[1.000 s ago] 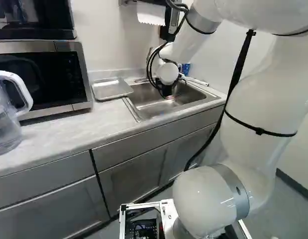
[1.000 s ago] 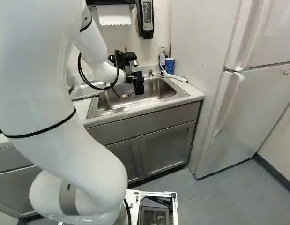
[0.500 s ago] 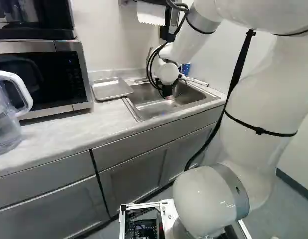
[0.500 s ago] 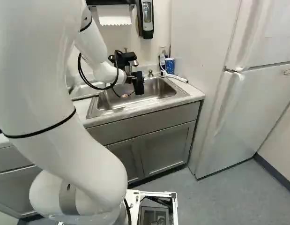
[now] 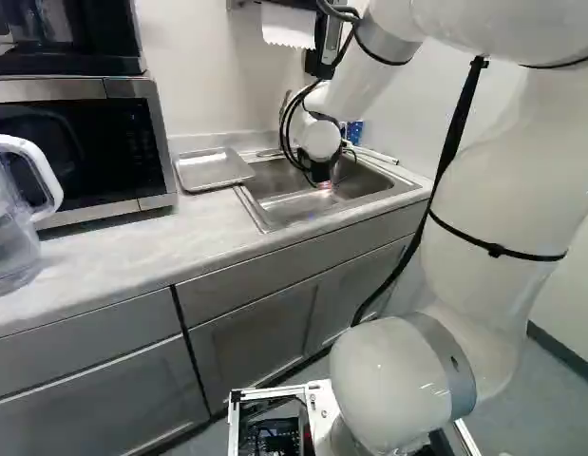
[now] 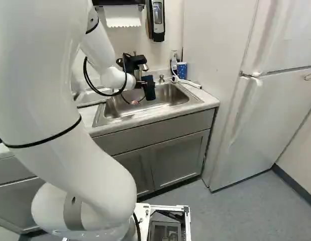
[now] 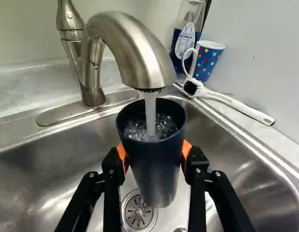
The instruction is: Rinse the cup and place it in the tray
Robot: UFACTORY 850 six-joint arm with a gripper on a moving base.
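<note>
I have the dark blue cup (image 7: 151, 166) over the sink (image 6: 173, 95), its mouth beneath the faucet (image 7: 132, 41) that stands at the sink's back edge. My end effector (image 6: 145, 84) is clamped on the cup, an orange pad pressing it from each of two sides. A stream of water (image 7: 150, 113) falls from the spout into the cup, and the water inside is bubbling. Below, in the sink's floor, I can see the drain (image 7: 138, 212). The metal tray (image 5: 213, 169) lies on the surface (image 5: 132, 252) just beside the sink, on its left; the microwave (image 5: 70, 157) stands farther left of the sink, and the clear pitcher (image 5: 13, 228) is well apart from the sink on that same side. At the sink's back right corner are a polka-dot paper cup (image 7: 206, 63), a bottle of blue liquid (image 7: 176, 46) and a white scrub brush (image 7: 231, 102), its handle reaching along the sink's right side.
</note>
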